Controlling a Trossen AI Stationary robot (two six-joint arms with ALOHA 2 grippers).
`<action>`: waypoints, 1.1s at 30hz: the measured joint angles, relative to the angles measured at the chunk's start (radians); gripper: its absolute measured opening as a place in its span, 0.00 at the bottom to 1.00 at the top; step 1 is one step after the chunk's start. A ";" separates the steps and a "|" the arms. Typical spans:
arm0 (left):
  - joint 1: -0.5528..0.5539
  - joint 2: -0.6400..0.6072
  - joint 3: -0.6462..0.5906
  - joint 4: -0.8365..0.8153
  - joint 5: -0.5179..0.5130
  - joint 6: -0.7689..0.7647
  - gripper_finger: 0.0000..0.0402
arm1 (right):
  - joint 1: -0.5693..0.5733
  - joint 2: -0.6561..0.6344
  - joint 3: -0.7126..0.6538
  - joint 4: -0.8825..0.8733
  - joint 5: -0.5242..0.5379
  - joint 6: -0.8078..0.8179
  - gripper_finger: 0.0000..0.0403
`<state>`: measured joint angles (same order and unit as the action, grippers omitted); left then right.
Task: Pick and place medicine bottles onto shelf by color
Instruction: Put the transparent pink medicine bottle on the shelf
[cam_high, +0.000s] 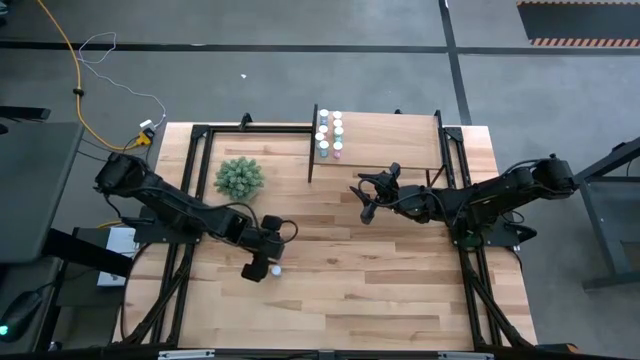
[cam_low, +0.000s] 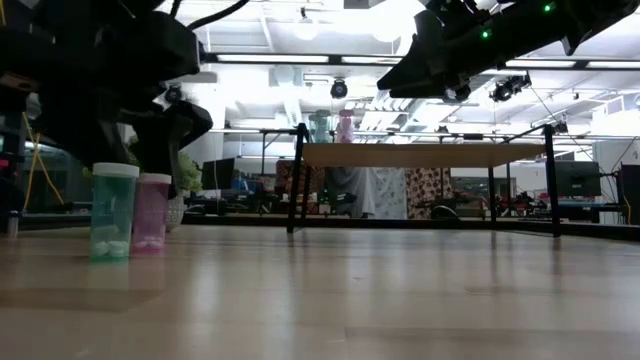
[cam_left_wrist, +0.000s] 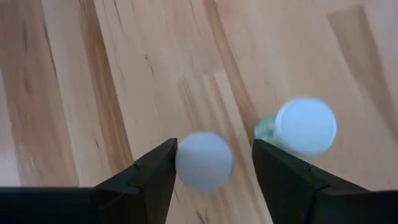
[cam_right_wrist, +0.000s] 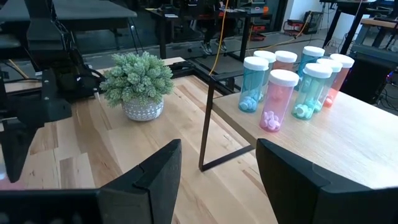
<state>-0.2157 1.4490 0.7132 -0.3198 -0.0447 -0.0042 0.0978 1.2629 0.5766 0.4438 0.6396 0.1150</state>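
Two medicine bottles stand upright on the table near its left front. The pink one (cam_low: 151, 212) shows its white cap (cam_left_wrist: 204, 160) between the fingers of my open left gripper (cam_left_wrist: 214, 167), which points down over it. The teal one (cam_low: 113, 212) (cam_left_wrist: 303, 126) stands just outside one finger, its cap (cam_high: 275, 268) showing beside the gripper (cam_high: 260, 266). Several more bottles (cam_right_wrist: 292, 84) (cam_high: 330, 135) stand at the left end of the shelf (cam_high: 385, 142) (cam_low: 420, 155). My right gripper (cam_right_wrist: 217, 177) (cam_high: 368, 203) hangs open above the table, in front of the shelf. My left gripper straddles the pink bottle's white cap from above, pointing down. One finger (cam_left_wrist: 163, 168) lies right at the cap's rim and the other (cam_left_wrist: 268, 169) stands apart from it. Whether the near finger touches the cap, I cannot tell. The bottle stands upright on the table.
A bushy green plant in a pale pot (cam_high: 240, 178) (cam_right_wrist: 137, 81) stands left of the shelf, beyond the left gripper. The shelf's thin black legs (cam_right_wrist: 206, 124) rise from the table. Bare tabletop (cam_high: 400, 280) spreads across the middle and right front.
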 joint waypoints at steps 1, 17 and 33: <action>0.000 0.007 0.000 0.009 0.000 0.000 0.48 | 0.000 0.000 0.000 -0.001 0.000 0.000 0.50; 0.000 0.018 0.002 0.025 0.000 0.008 0.32 | 0.000 0.000 0.000 -0.010 0.000 0.000 0.50; 0.017 0.017 0.281 -0.302 -0.122 0.120 0.27 | 0.016 -0.041 0.000 -0.031 0.001 -0.049 0.50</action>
<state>-0.1989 1.4662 0.9945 -0.6218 -0.1669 0.1156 0.1138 1.2222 0.5766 0.4128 0.6403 0.0663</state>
